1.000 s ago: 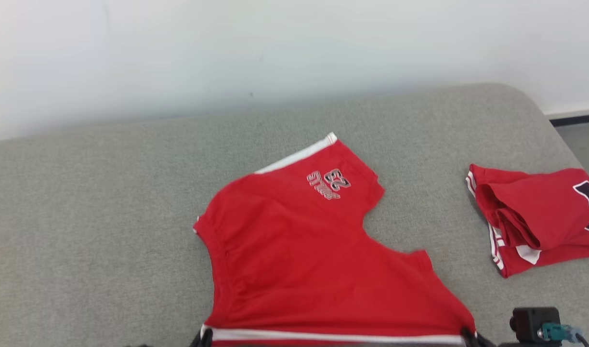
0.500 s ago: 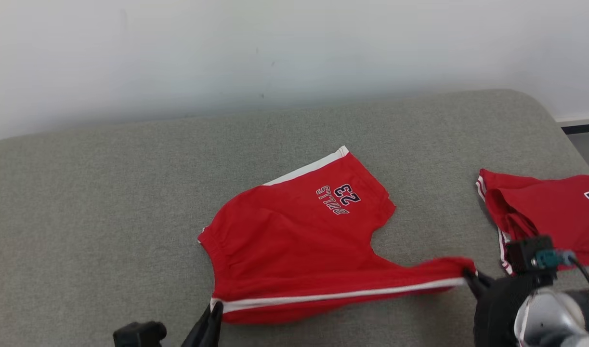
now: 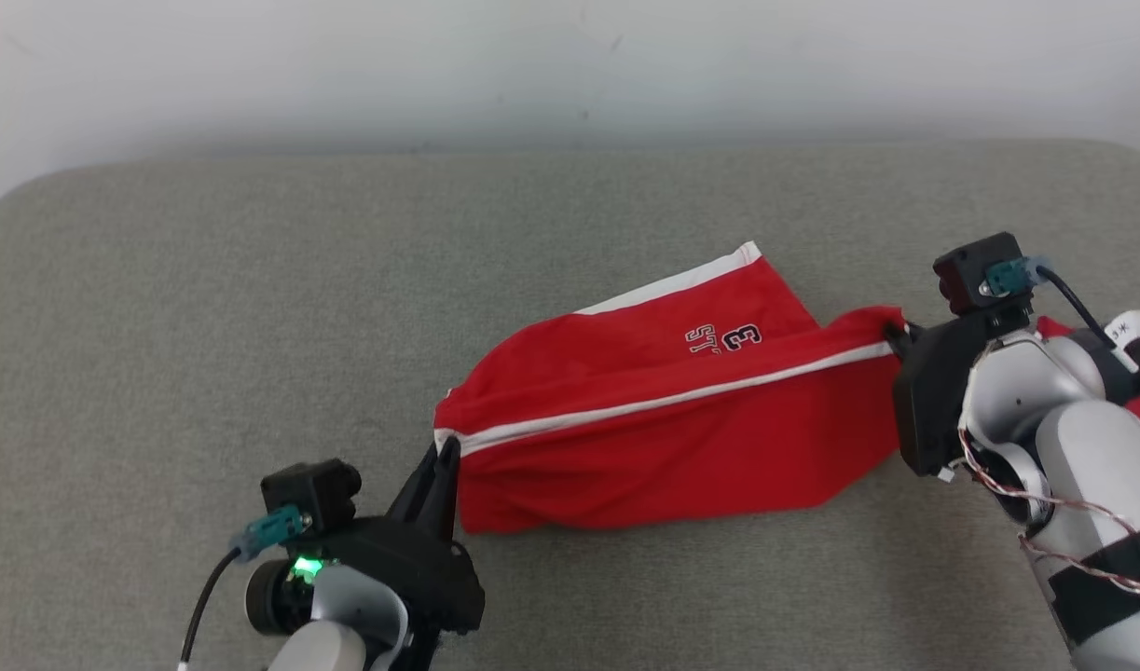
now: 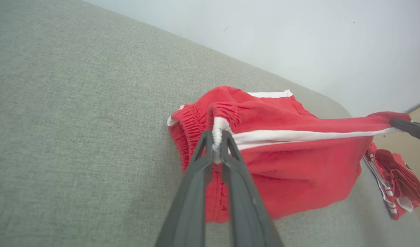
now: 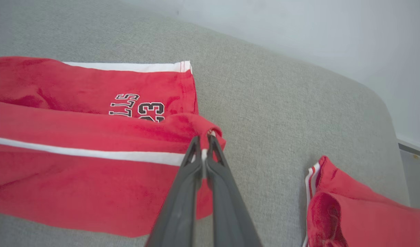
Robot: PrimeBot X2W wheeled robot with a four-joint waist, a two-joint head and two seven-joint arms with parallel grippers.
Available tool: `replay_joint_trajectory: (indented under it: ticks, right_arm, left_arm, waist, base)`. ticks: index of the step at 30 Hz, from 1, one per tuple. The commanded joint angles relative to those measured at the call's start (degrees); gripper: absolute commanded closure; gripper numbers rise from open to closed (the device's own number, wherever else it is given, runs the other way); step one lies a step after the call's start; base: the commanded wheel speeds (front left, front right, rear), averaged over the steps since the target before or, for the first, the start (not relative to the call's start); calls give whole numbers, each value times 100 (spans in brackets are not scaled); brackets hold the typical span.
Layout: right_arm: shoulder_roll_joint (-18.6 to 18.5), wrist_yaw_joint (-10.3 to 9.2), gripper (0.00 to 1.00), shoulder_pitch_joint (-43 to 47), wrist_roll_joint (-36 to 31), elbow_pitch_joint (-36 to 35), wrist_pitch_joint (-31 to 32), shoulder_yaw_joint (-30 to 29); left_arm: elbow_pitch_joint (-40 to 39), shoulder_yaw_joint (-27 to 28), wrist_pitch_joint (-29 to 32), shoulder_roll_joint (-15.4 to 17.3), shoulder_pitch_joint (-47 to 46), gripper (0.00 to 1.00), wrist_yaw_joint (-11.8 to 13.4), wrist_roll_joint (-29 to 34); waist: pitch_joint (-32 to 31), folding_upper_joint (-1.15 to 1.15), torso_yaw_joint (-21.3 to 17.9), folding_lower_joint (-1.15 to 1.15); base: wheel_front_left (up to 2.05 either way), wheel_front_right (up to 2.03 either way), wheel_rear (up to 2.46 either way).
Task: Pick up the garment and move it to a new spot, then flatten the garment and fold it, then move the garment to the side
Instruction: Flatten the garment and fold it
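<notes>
Pinching the two ends of one white side stripe, both sets of jaws hold the red garment [image 3: 663,438] stretched between them over the grey padded surface [image 3: 206,280]. The left jaws are closed tight on the gathered waistband corner where the stripe begins. In the left wrist view the white cloth is squeezed between the two dark fingers [image 4: 196,178] near their tips. The right jaws are clamped just as narrowly on the hem end of the same stripe, with a small hump of red cloth folded over the fingertips [image 5: 191,168].

The stripe runs taut in a straight line from one grip to the other. Below it the fabric sags, and its lower edge rests on the surface. Behind the raised edge the other leg lies flat, its white side stripe on the far side and its dark lettering partly covered. The garment sits near the middle of the surface, a little toward the robot's right. A second red garment [image 5: 354,212], folded, lies apart from it near the surface's rounded right end, beside the right arm [image 3: 1045,419]. A pale wall [image 3: 532,65] rises behind.
</notes>
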Motion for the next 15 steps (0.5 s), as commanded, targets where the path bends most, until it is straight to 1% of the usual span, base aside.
replay_joint_trajectory:
  ticks: [1, 8, 12, 15]
  right_arm:
    - [-51, -19, 100, -217, -3, 190, -114, 86]
    - [55, -19, 100, -998, -114, 1074, -577, 252]
    - [142, -19, 100, -1363, -283, 1631, -805, 214]
    - [221, -19, 100, -1598, -366, 2012, -957, 134]
  left_arm:
    - [87, 1, -39, -29, -220, 100, 49, 25]
    - [414, -57, -122, -148, -831, 100, 209, 30]
    - [648, -109, -134, -186, -1152, 100, 358, 28]
    - [782, -168, -158, -207, -1334, 100, 391, -35]
  waist:
    - [319, -1, 305, -1]
    - [633, -1, 537, -1]
    - [779, -1, 629, -1]
    - [862, -1, 667, -1]
  base:
    - [0, 0, 0]
    - [0, 0, 0]
    - [0, 0, 0]
    - [0, 0, 0]
